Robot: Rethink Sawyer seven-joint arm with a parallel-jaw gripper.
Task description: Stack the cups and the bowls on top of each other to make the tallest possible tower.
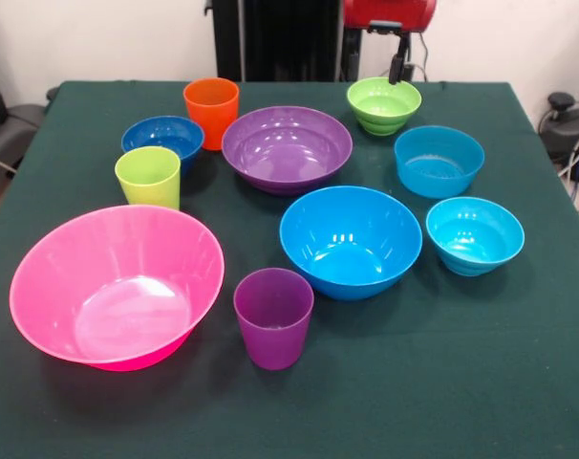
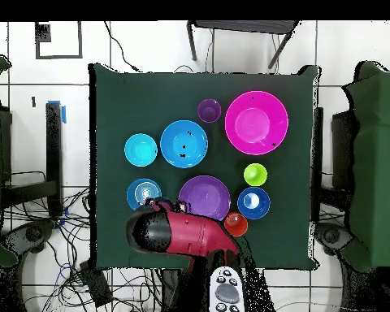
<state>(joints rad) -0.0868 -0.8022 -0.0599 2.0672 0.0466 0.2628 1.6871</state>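
The tool (image 1: 396,69) is hanging just above the lime green bowl (image 1: 383,104); I cannot tell its opening. Cups and bowls are sitting unstacked on the worktop (image 1: 519,382).

Worktop (image 2: 109,97): dark green, square, carrying every vessel apart and unstacked.
Pink bowl (image 2: 256,122): largest, toward the upper right.
Purple cup (image 2: 209,110): just left of the pink bowl.
Blue bowl (image 2: 184,144): mid-table, with a turquoise bowl (image 2: 140,150) just to its left.
Second turquoise bowl (image 2: 143,193): lower left, near the arm.
Purple bowl (image 2: 204,197): lower middle, its lower edge under the arm.
Lime green cup (image 2: 255,174): right side, above the dark blue bowl (image 2: 253,203).
Orange cup (image 2: 236,224): partly hidden by the arm.
Arm (image 2: 178,234): red and black, lying across the worktop's lower edge.
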